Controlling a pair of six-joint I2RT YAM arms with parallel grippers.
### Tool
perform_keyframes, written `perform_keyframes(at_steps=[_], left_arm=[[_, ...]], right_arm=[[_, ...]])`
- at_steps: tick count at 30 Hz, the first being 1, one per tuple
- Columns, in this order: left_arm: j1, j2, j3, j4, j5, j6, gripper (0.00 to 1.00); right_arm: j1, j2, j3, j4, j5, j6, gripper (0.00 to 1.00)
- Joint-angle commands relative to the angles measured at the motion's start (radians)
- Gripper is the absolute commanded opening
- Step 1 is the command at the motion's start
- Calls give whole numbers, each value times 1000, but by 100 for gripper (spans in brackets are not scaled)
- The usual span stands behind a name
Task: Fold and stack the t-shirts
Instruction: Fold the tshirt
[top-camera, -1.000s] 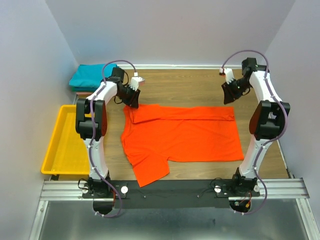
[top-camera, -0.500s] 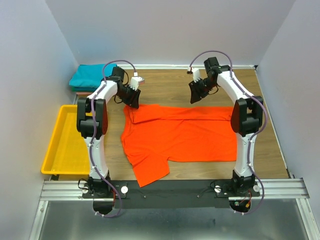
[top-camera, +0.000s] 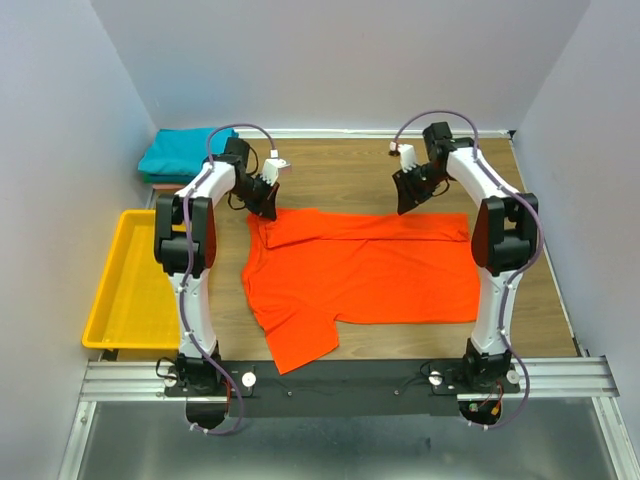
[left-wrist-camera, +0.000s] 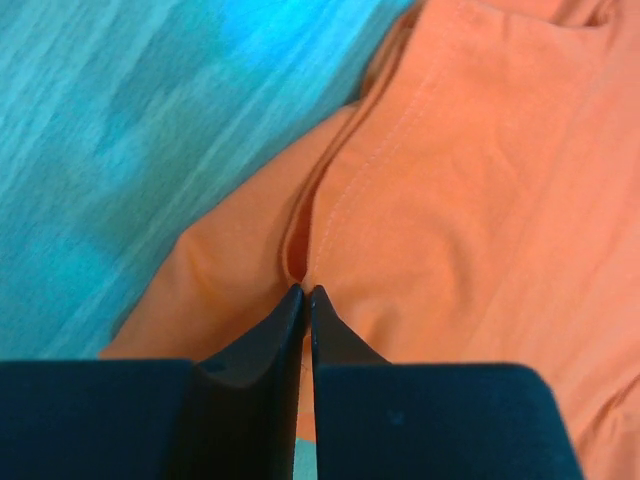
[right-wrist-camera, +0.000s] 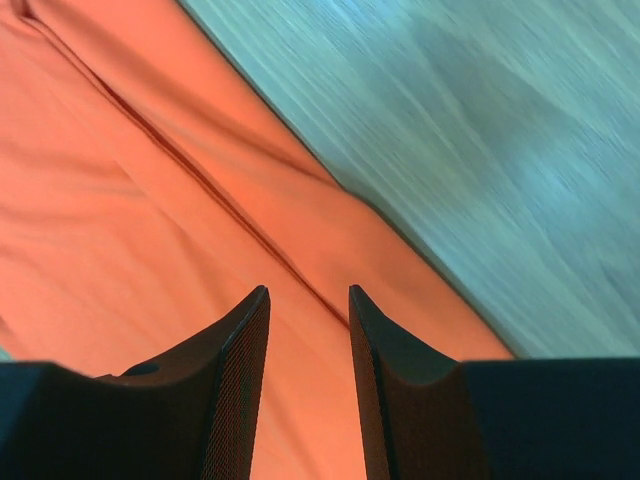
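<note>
**Left claw pinches orange-red t-shirt at its far-left corner; right claw hangs spread over the far edge**

The orange-red t-shirt lies spread flat across the middle of the desk, its long side running left to right. A narrow band along its far edge is folded over onto the body. 1 sleeve juts toward the near edge of the desk at the shirt's near-left corner.

The left claw is down at the shirt's far-left corner. In the left wrist view, its 2 fingers are pressed together, and a raised fold of orange-red cloth is nipped at their tips. The wood of the desk shows just left of that fold.

The right claw is over the shirt's far edge, right of the middle and short of the far-right corner. In the right wrist view, its fingers stand apart, with orange-red cloth and the folded seam showing in the gap and nothing held. Whether the tips touch the cloth I cannot tell.

A teal t-shirt sits folded in the far-left corner of the desk, well apart from the orange-red one. A yellow plastic tray lies along the left edge, nearer than the teal shirt.
</note>
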Motion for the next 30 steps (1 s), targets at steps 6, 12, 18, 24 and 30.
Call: perform_keyframes(at_steps=[6, 12, 18, 24, 30], left_arm=[[-17, -173, -64, -179, 130, 250, 0], [-78, -317, -242, -258, 106, 460, 0], [-192, -472, -471, -237, 9, 601, 3], [-304, -597, -627, -136, -97, 649, 38], [-298, -589, -568, -130, -134, 618, 53]], right_arm=[[-95, -115, -83, 3, 80, -67, 44], [-143, -155, -143, -2, 133, -112, 43], [-218, -178, -175, -10, 190, -176, 43], [-272, -179, -237, -11, 241, -242, 41], [-275, -176, -275, -8, 244, -260, 40]])
